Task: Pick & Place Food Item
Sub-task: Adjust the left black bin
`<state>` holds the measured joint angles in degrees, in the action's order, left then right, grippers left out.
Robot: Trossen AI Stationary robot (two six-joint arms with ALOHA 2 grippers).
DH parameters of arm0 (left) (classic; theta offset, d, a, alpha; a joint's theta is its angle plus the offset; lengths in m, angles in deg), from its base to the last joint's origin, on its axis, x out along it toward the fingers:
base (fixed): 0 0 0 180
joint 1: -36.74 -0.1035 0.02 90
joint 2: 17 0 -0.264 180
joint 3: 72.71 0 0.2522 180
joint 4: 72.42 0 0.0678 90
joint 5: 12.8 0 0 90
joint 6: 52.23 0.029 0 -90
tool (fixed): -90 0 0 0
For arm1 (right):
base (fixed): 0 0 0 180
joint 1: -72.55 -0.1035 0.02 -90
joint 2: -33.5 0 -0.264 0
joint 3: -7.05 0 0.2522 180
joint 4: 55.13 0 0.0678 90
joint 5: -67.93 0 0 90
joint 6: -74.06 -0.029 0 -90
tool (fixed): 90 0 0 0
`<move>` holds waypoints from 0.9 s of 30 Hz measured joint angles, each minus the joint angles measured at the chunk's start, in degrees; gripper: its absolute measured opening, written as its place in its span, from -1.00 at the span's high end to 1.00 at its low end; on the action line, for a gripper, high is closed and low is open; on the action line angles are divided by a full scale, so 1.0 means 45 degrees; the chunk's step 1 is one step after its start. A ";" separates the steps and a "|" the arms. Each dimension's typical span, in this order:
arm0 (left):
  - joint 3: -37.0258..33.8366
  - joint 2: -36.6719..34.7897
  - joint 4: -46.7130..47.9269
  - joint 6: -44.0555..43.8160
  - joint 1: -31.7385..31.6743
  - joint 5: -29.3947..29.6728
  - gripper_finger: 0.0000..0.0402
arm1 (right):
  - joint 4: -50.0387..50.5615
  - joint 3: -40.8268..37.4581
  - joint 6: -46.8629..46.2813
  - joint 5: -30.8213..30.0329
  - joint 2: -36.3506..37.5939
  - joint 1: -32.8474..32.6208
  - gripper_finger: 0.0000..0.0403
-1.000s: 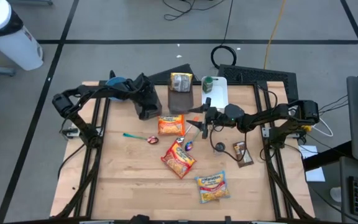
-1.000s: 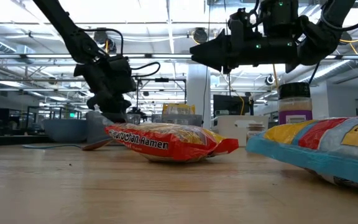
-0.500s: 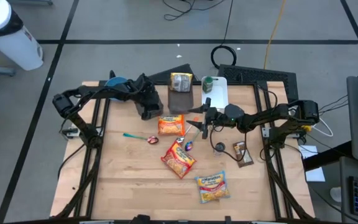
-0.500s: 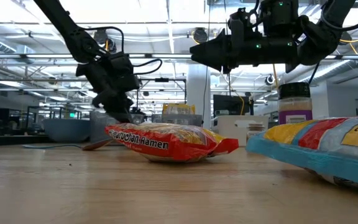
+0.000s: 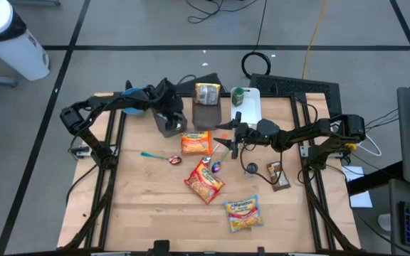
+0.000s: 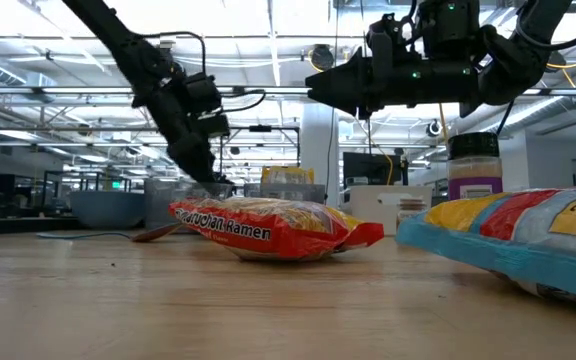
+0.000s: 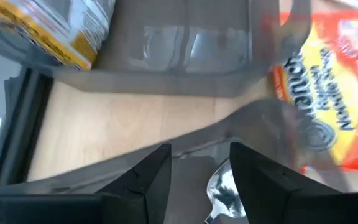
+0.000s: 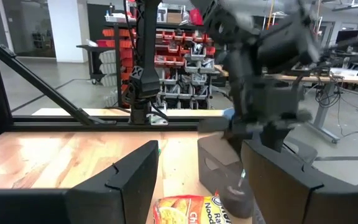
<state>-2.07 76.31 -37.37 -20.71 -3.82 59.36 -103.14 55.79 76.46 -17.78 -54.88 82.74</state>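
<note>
Spoon [image 7: 224, 190] lies in grey bin [image 5: 168, 126] beneath the left tool [image 7: 194, 163], fingers parted.

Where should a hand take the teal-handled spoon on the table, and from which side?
Grip the teal-handled spoon at mid-handle, coming straight down from above. It lies flat on the bare wood, apart from the packets, with its slim handle clear on both sides; the red bowl end looks broader and probably harder to pinch.

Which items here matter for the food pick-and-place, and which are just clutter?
Job: left gripper, open over the gray bin; orange ramen pack; red ramen pack; blue-edged ramen pack.
Lying about: teal spoon, blue bowl, white board, spice jar, snack bar. The right gripper waits mid-table.
</note>
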 joint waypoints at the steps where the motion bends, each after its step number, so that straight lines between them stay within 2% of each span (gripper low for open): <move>1: 0.0365 0.0000 0.0509 0.0002 0.0004 -0.0015 0.11 | 0.0074 0.0000 0.0001 -0.0005 0.0000 0.0000 -0.11; 5: 0.1698 -0.0110 0.2730 0.0019 -0.0010 0.0049 0.10 | 0.0246 0.0000 0.0028 -0.0001 0.0000 0.0000 -0.11; 9: 0.2287 -0.0595 0.4331 -0.0046 -0.0034 0.0646 0.17 | 0.0260 0.0000 0.0044 0.0000 0.0000 0.0000 -0.11; 15: 0.2287 -0.2267 0.6271 -0.0617 -0.0154 0.1423 0.45 | 0.0260 0.0000 0.0098 0.0005 0.0000 0.0000 -0.11; 18: 0.2287 -0.3265 0.7229 -0.1417 -0.0346 0.1540 0.60 | 0.0255 0.0000 0.0189 0.0035 0.0000 0.0000 -0.11; 21: 0.2086 -0.4141 0.7959 -0.2360 -0.0544 0.2340 0.72 | 0.0222 0.0000 0.0189 0.0051 0.0000 0.0000 -0.11; 24: 0.1362 -0.4740 0.7977 -0.3117 -0.0694 0.3123 0.78 | 0.0173 0.0000 0.0257 0.0053 0.0000 0.0000 -0.11; 27: 0.0402 -0.4881 0.7971 -0.3401 -0.0813 0.3226 0.81 | 0.0174 0.0000 0.0285 0.0053 0.0000 0.0000 -0.11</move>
<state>-0.26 54.35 -1.50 -36.02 -7.48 73.88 -102.36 55.79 77.74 -17.54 -54.88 82.74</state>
